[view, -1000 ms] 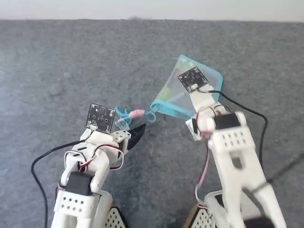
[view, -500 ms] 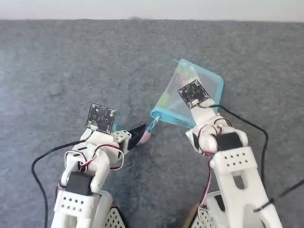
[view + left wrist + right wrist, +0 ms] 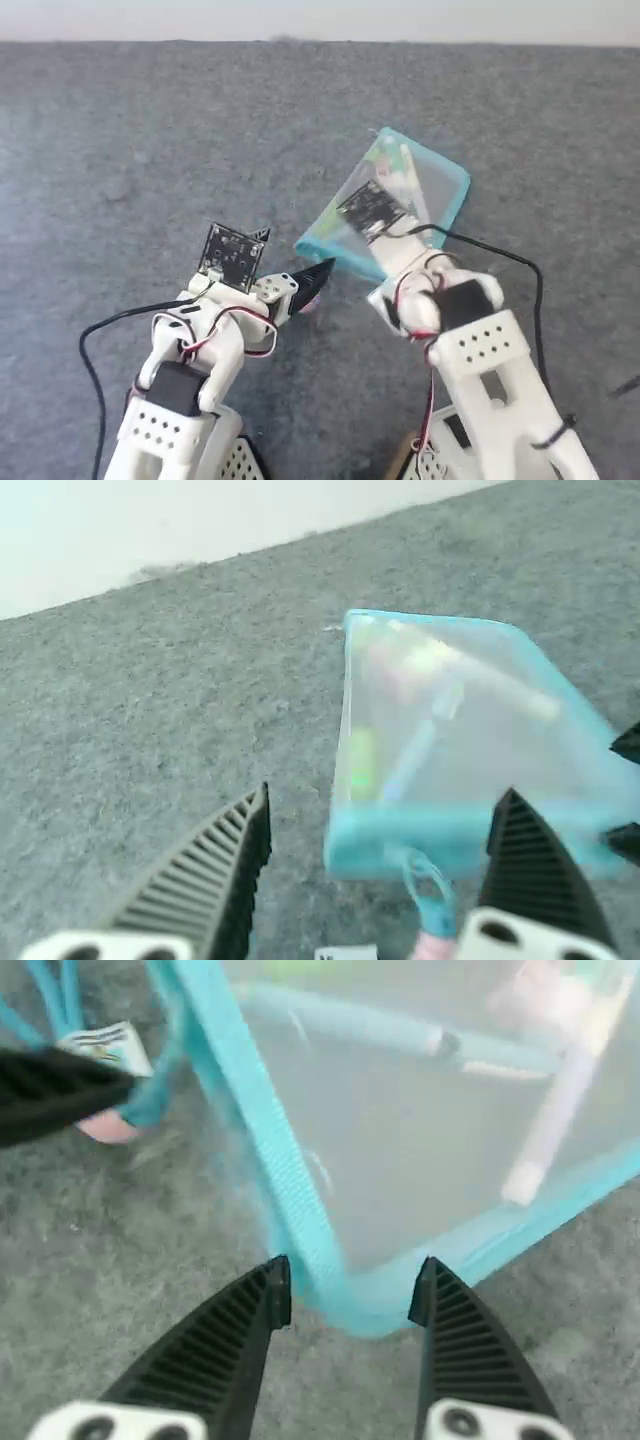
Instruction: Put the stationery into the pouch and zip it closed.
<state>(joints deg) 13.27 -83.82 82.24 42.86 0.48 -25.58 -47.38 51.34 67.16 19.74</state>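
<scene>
A: Where is the pouch (image 3: 425,185) found?

B: It is on the grey table (image 3: 120,130), with the corner near the right gripper tilted up, and the stationery (image 3: 560,1130) is seen through its clear side.

A: How are the jaws set?

B: The jaws of the left gripper (image 3: 386,793) are spread wide. The zip pull (image 3: 425,895) with its pink tag (image 3: 435,947) is seen lying between them, unpinched. The jaws of the right gripper (image 3: 352,1265) are spread as well and set astride a corner of the pouch at the blue band (image 3: 255,1130). No squeeze can be made out.

A: How will it handle?

B: It is judged light, thin and floppy, so it is likely to be dragged along when the zip is pulled. The clear side is probably slick. The woven band at the corner is better gripped to anchor it, while the small pull is taken by the other gripper. Whether the zip is fully shut cannot be told.
</scene>
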